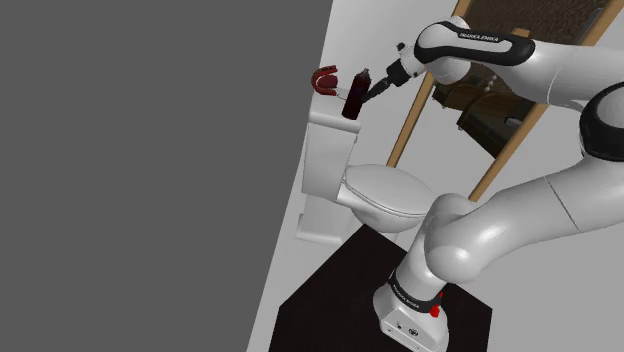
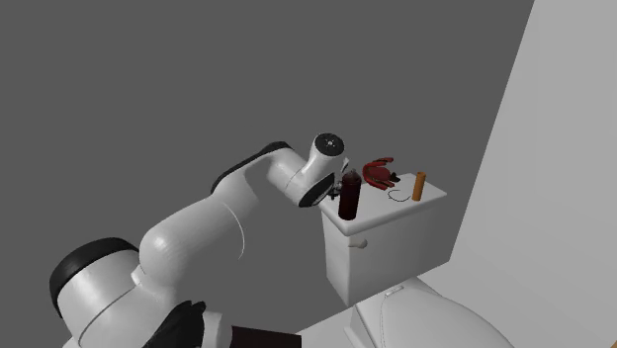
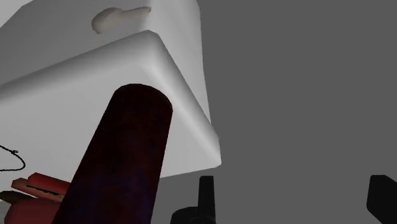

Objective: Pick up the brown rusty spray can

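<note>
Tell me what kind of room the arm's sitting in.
Most likely a bathroom. There is a white toilet bowl with its tank behind it, the dark brown spray can stands on the tank's lid, and a wood-framed panel, maybe a mirror, stands beside the toilet.

The dark brown cylindrical spray can (image 3: 121,159) looks matt and a bit mottled, zero shine. The white toilet tank (image 1: 325,150) is smooth with a soft sheen, and the white toilet bowl (image 1: 385,195) is glossier. The slanted brown frame (image 1: 420,100) reads as plain wood. The white arm shell (image 1: 520,210) is smooth and shiny.
</note>
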You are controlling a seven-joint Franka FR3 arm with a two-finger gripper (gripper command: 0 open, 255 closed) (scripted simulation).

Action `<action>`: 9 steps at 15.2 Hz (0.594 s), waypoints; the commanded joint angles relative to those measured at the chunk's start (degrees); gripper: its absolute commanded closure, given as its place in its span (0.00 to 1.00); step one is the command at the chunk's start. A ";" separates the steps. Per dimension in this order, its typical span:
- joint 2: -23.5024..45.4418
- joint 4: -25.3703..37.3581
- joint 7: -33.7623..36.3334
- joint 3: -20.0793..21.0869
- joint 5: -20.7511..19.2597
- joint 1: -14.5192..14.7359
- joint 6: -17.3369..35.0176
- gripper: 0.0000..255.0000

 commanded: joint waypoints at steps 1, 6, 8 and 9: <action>1.33 3.30 -4.77 -4.87 2.75 4.01 1.55 0.00; 2.88 12.61 -15.78 -18.54 9.65 16.66 3.13 0.00; 2.55 16.96 -19.56 -24.39 11.88 22.75 3.02 0.00; 2.09 19.27 -21.23 -27.27 12.74 25.92 2.84 0.00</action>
